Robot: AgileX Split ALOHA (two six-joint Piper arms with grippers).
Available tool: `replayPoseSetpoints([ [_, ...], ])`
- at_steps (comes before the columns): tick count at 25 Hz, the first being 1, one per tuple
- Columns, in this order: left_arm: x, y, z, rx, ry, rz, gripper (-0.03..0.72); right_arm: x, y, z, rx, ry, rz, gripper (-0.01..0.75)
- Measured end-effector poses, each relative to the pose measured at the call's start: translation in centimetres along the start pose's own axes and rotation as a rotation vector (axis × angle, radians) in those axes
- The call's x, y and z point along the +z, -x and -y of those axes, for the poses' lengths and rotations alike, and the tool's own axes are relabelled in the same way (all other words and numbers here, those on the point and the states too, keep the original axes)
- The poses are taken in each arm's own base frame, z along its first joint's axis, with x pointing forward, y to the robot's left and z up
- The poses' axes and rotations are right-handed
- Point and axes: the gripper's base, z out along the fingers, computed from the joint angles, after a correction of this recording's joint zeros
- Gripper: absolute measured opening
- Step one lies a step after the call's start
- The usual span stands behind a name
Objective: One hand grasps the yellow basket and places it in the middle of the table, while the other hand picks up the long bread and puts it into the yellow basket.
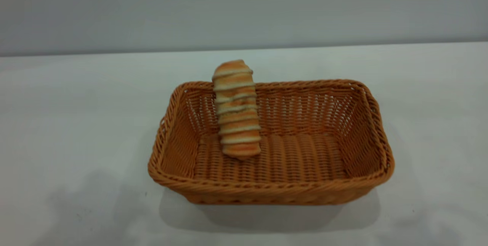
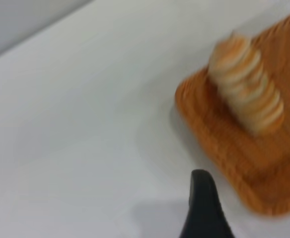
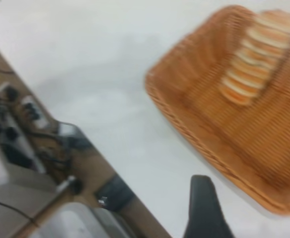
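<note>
One long bread [image 1: 237, 110] inside yellow basket [image 1: 366, 131].

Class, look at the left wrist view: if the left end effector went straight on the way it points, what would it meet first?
Probably bare table. The yellow basket with the long bread lies off to one side, though depth is unclear.

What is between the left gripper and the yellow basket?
Nothing. In the left wrist view, only bare white table lies between the left gripper and the yellow basket.
</note>
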Motion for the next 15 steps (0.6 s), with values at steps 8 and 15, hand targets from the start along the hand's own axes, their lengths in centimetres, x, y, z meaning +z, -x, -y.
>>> replayPoseSetpoints([
  [8, -8.3, -5.8, 0.2, -0.036, 0.025, -0.065, 0.548, -4.8, -2.1, -1.5, 0.008, -0.189, 0.007, 0.534],
  [15, -11.6, -13.0, 1.8, -0.050, 0.031, -0.031, 0.548, -8.6, -5.4, -4.4, -0.024, -0.204, 0.045, 0.534],
])
